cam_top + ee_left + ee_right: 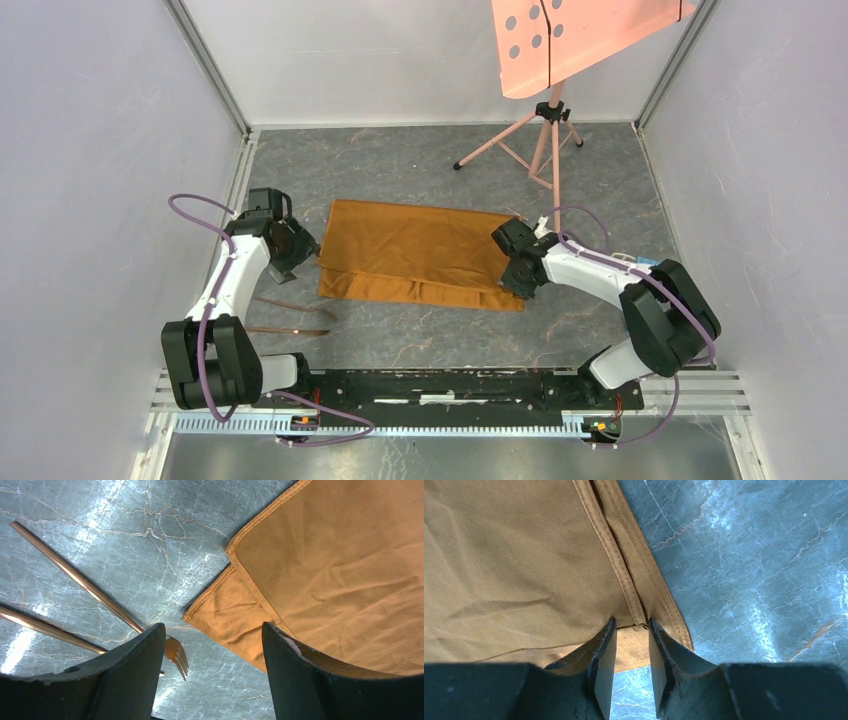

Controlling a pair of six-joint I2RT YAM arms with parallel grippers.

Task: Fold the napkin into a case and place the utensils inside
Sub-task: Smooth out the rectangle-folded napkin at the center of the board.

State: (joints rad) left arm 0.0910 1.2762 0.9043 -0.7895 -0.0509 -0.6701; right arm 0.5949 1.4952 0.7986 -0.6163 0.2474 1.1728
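Dark fingers (135, 680) of the left gripper (212, 630) fill the foreground of the left wrist view, spread wide apart and holding nothing; they hang over the left near corner of the napkin (340, 565) and the tines of a fork (177, 655). Seen from above, the left gripper (290, 255) stands at the cloth's left edge and the right gripper (520, 272) at its right near corner. The napkin (415, 250) lies flat at mid-table, doubled over, a strip of the lower layer showing along the near edge. In the right wrist view the right gripper (631, 625) has its fingers narrowly parted astride the stitched hem of the napkin (514, 565); whether they pinch it cannot be told. The utensils (290, 305), slender and copper-brown, lie on the marbled grey table (420, 160) just left of the cloth.
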